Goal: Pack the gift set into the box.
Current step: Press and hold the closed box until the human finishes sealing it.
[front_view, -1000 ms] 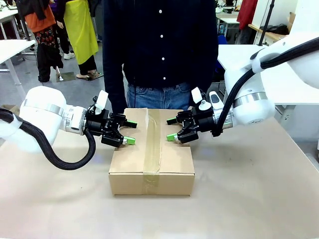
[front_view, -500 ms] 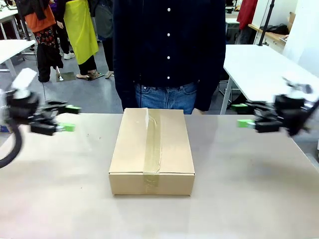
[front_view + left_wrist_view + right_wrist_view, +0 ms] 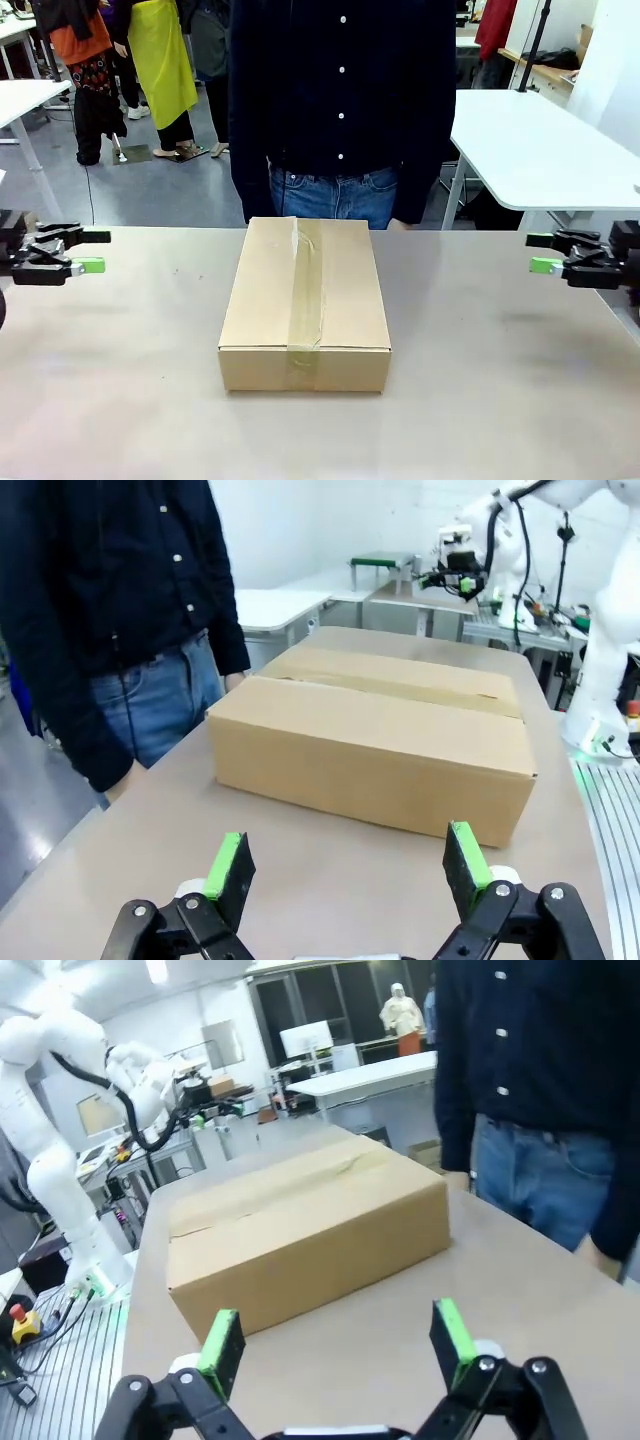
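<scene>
The box [image 3: 305, 300] sits shut in the middle of the table, with a strip of clear tape running along its top seam and down its front. The gift set is hidden. My left gripper [image 3: 94, 252] hovers open above the table's far left edge, well away from the box, holding nothing. My right gripper [image 3: 541, 253] hovers open at the far right edge, also holding nothing. In the left wrist view the open fingers [image 3: 232, 865] point at the box [image 3: 370, 740] across bare tabletop. The right wrist view has the box [image 3: 300, 1230] beyond its open gripper [image 3: 335, 1345].
A person in a dark shirt and jeans [image 3: 340, 100] stands close against the table's far edge, right behind the box. Bare tabletop [image 3: 480, 390] surrounds the box on the left, right and front. A white table [image 3: 530, 140] stands at the back right.
Both grippers were just above the box top, near the taped seam. They have drawn apart to the table's left and right edges, still open.
</scene>
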You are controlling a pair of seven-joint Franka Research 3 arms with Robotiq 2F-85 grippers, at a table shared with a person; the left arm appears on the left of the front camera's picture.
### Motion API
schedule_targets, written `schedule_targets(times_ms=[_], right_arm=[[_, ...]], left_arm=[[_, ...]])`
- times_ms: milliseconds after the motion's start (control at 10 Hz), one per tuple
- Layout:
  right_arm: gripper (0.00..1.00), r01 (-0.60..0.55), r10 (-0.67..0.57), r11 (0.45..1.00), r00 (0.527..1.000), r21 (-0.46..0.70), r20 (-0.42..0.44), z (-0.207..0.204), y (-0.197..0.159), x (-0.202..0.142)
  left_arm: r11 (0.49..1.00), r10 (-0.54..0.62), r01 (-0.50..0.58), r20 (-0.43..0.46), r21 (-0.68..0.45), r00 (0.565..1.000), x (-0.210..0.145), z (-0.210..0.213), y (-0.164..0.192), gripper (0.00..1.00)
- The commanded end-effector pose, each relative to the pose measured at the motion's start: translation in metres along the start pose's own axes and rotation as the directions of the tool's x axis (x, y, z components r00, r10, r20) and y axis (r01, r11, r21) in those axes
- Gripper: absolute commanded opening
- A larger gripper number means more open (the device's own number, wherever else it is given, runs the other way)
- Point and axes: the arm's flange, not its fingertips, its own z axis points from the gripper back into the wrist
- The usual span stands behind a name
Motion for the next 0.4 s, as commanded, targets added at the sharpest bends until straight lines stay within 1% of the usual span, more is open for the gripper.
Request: schedule_targets(times_ms=[0,300], right_arm=[[1.00,-0.009,0.010,1.000,1.000,0.018,-0.021,-0.0094,0.0058,0.0132],[1.00,-0.009,0.010,1.000,1.000,0.018,-0.021,-0.0094,0.0058,0.0132]], left_arm=[[1.000,-0.018,0.017,-0.036,-0.019,0.999,0.0108,-0.0037,-0.0045,1.00],[1.000,-0.018,0.017,-0.036,-0.019,0.999,0.0108,-0.0037,-0.0045,1.00]])
